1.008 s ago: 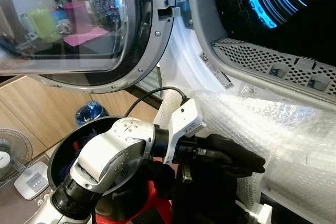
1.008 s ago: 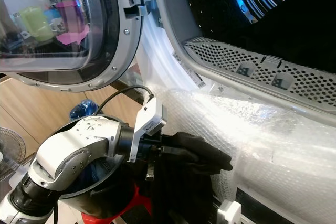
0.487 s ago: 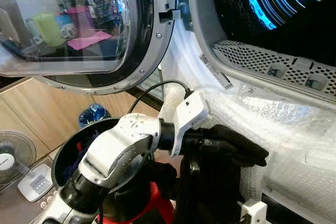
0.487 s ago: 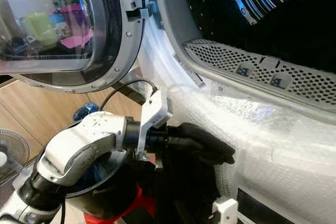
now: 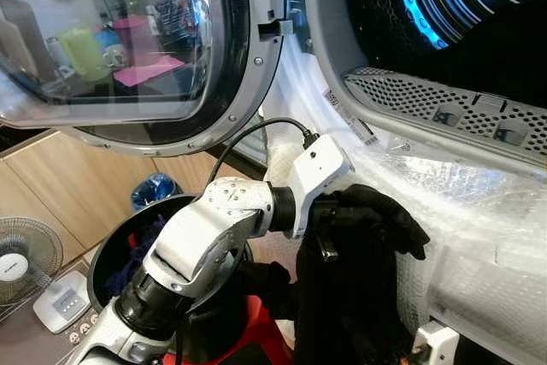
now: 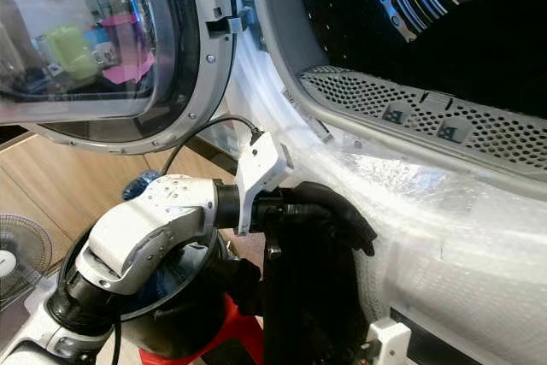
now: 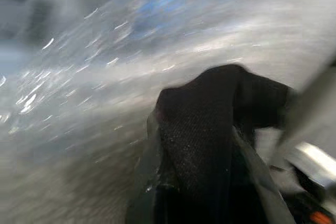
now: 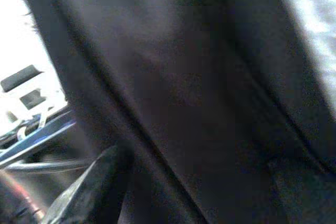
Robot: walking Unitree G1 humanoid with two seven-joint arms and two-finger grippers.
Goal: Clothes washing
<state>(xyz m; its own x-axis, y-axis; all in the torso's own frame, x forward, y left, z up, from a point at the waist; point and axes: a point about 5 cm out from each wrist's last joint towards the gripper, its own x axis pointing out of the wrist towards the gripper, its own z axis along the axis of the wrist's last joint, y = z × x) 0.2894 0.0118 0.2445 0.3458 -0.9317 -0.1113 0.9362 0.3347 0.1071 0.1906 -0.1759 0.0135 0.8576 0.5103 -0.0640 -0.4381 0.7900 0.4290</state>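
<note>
My left gripper is shut on a black garment, whose cloth drapes over the fingers and hangs down in a long fold. The gripper is held up against the bubble-wrapped front of the washing machine, just below the lip of the open drum. In the left wrist view the black garment covers the fingers, with bubble wrap behind it. The right wrist view looks straight onto dark cloth, with one black finger at the edge. A black basket holding dark blue clothes stands under my left arm.
The round glass door of the machine stands open at the left. A wooden cabinet is behind the basket, with a small fan and a white device on the floor. Something red lies below the basket.
My left gripper has moved the black garment a little, at about the same height. The view has shifted slightly.
</note>
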